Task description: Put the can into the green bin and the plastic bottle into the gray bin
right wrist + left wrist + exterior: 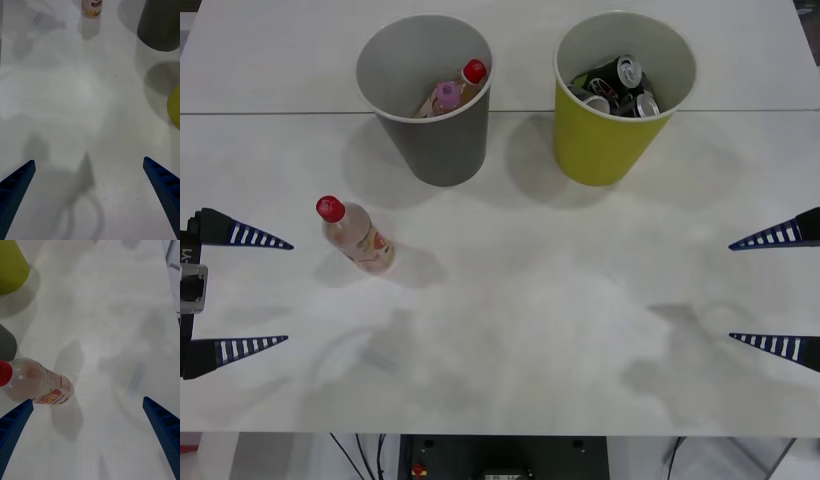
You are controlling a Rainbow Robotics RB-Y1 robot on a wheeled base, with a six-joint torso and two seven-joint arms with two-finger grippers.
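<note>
Front view looks into both bins: gray bin [425,95] holds a red-capped and a pink-capped bottle, green bin [620,100] holds cans [620,85]. Plastic bottle [357,236], clear, red cap, stands on the white table [530,320] near the left gripper [265,292]. Left gripper and right gripper [752,290] both spread wide, holding nothing.

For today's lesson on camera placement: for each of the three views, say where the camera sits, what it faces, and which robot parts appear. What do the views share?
Front view: above the arms, looking down at the table, gray bin, green bin; left gripper and right gripper at the edges, both open.
Left wrist view: on the left wrist, facing the plastic bottle; its own open jaws.
Right wrist view: on the right wrist, looking across the table; its own open jaws.
Shared: all show the bottle and both bins.
</note>
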